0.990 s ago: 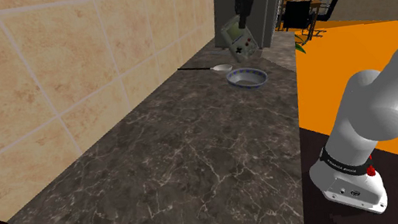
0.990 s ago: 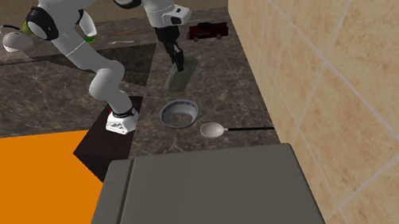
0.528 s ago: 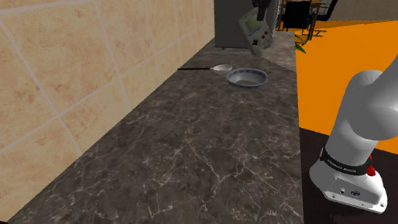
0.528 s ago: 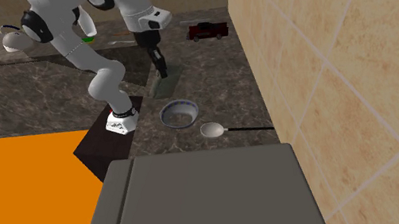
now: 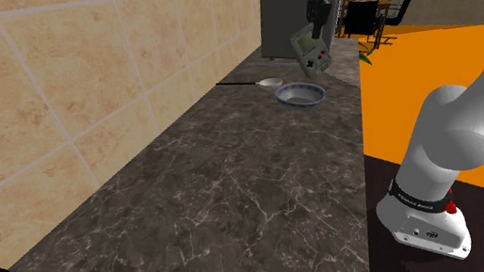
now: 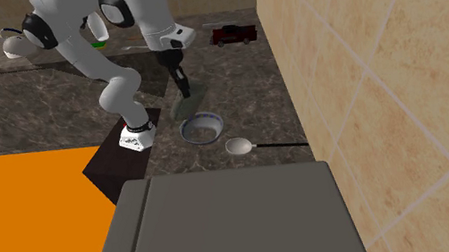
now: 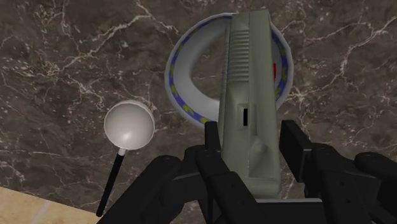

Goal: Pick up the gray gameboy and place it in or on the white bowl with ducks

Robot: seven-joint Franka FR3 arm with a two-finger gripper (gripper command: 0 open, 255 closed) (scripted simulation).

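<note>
Wrist view: jaws clasp the gameboy [image 7: 249, 95], which hides part of the bowl [image 7: 191, 83], apparently beneath it.

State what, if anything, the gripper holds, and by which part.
The gripper holds the grey-green gameboy, clamped across its front and back faces near one end.

The countertop [image 5: 237, 188] is showing dark stone with pale veins, smooth and faintly polished. The gameboy [image 7: 249, 95] is looking like matt grey-green plastic with a ribbed patch, while the bowl [image 7: 191, 83] is looking smooth and pale inside, and the gripper [image 7: 251, 135] is reading as matt black.
</note>
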